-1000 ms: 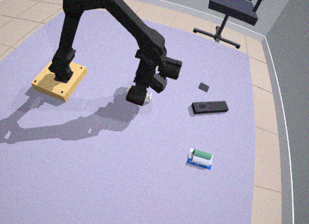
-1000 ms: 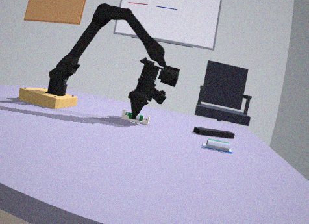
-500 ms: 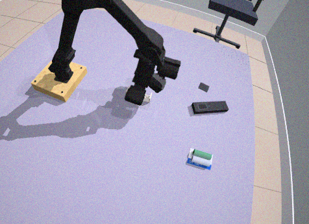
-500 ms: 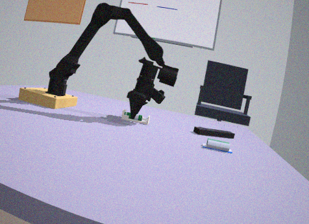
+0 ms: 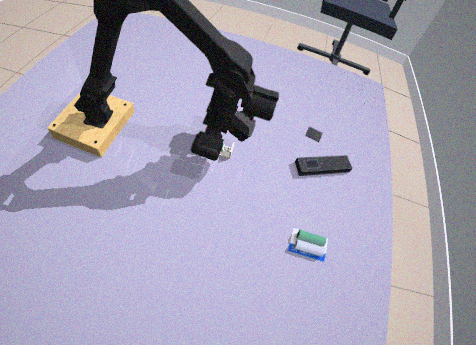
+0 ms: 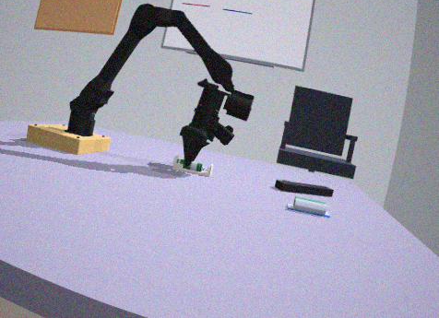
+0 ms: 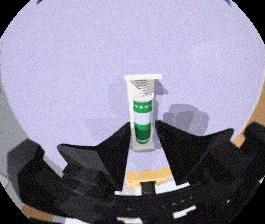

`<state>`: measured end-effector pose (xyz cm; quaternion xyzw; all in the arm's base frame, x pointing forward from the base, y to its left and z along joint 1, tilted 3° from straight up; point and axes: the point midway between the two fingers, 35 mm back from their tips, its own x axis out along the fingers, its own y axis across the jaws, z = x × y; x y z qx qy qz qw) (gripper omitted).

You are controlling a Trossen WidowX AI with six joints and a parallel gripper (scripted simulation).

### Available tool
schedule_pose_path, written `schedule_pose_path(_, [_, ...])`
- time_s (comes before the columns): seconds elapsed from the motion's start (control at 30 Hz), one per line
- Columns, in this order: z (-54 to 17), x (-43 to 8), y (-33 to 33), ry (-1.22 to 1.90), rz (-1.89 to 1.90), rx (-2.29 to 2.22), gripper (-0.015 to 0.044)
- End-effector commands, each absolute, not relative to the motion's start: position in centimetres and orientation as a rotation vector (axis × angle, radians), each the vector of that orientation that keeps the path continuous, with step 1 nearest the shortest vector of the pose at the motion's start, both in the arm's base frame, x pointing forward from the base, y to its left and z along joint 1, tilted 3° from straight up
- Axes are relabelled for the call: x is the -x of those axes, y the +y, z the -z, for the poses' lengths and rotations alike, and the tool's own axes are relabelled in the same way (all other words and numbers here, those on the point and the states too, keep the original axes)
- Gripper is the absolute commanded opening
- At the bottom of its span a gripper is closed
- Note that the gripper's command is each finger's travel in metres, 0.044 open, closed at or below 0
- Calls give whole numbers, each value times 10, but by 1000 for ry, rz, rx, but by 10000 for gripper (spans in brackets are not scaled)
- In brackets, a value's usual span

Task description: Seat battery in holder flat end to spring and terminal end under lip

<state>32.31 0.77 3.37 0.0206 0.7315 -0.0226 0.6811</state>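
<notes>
End effector (image 6: 191,160), fingers part-open and gripping nothing, straddles the battery (image 7: 141,123) lying in its holder (image 6: 206,170); right of centre, a black bar (image 5: 323,164), well apart on the worktop (image 5: 150,267).

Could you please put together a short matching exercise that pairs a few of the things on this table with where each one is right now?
Things:
1. battery
2. pincer
3. long black bar
4. wooden base block

Places:
A. under the foot of the arm
B. lying in the white holder
C. lying on the mat between the small dark square and the blue-edged tray
D. directly over the holder, fingers straddling the battery

Pairs: 1-B, 2-D, 3-C, 4-A
</notes>
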Motion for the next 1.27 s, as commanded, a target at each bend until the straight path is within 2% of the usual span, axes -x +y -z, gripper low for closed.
schedule_pose_path(0.0, [-41, -325, 8, 1629, 50, -47, 171])
schedule_pose_path(0.13, [-41, -325, 8, 1629, 50, -47, 171])
schedule_pose_path(0.47, [-113, -318, 7, 1629, 50, -47, 433])
schedule_pose_path(1.23, [-115, -318, 7, 1629, 50, -47, 440])
